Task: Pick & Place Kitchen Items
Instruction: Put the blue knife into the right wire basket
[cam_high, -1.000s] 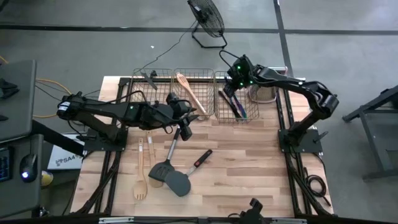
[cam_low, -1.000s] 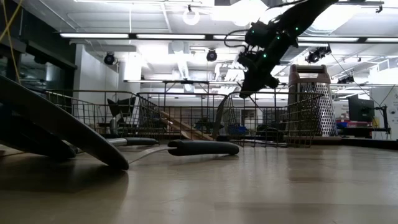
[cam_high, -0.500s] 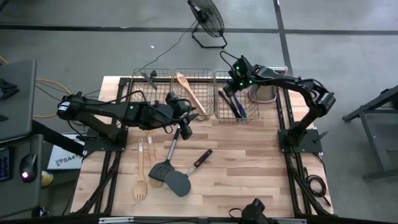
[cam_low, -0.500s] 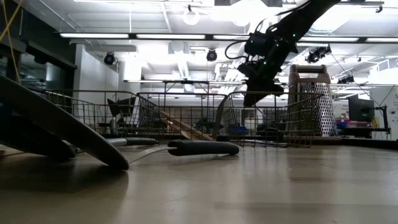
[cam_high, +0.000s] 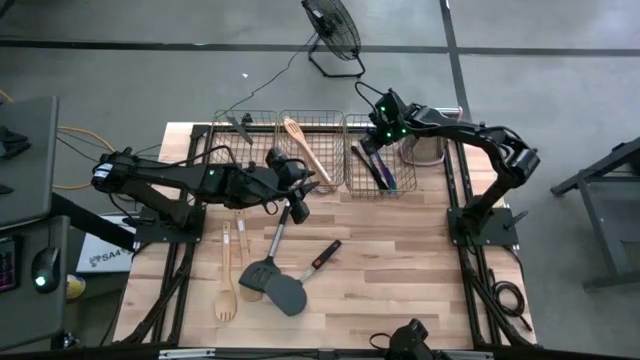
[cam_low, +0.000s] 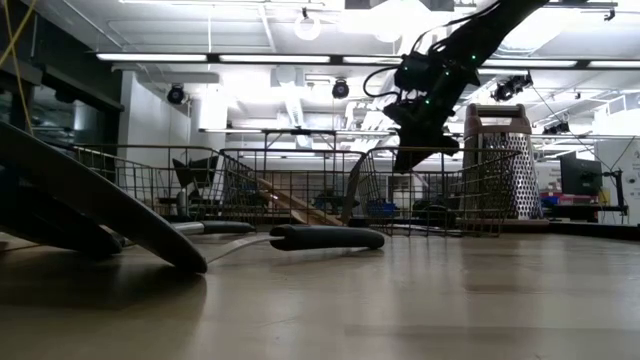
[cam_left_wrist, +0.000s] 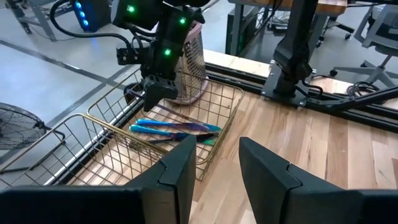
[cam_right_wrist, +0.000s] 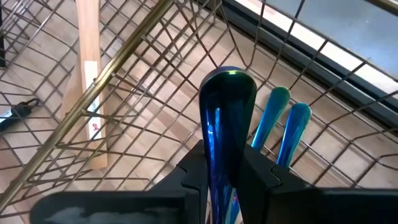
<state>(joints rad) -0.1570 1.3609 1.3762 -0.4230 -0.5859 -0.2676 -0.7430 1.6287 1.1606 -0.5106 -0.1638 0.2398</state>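
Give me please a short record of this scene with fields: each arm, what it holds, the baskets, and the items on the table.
left gripper: high over the table's middle; jaws parted, nothing visibly between them
right gripper: above the right basket, shut on a slim blue utensil
right basket contents: blue and teal pieces
middle basket: one wooden spoon
left basket: a small dark tool
on table: two dark spatulas, two wooden utensils
grater: upright beside right basket
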